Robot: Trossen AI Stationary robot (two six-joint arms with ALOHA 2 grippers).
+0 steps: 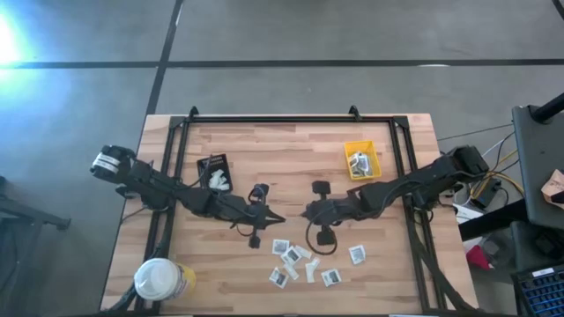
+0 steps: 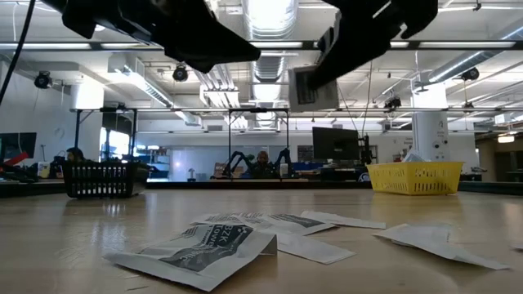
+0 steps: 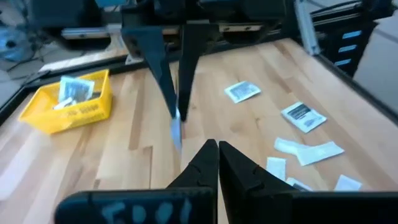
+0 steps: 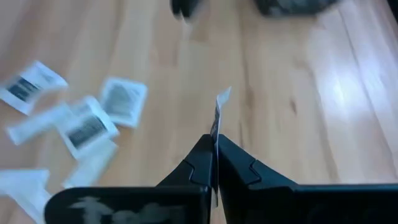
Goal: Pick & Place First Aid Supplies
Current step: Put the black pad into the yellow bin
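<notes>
Pinching packet (image 4: pixel 217 118), right pincer (image 4: pixel 214 155), mid-table

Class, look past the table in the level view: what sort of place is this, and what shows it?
Probably a robotics lab or workshop: exposed ceiling ducts, a computer monitor on a far bench, and people seated at workstations.

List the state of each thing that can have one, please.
Right gripper: fingers shut on a packet, lifted off the table.
Left gripper: fingers shut, empty.
Yellow bin: holds a few packets.
Black tray: white packets at its edge.
Loose packets: lying flat on the table.
Yellow tub: lid on.
</notes>
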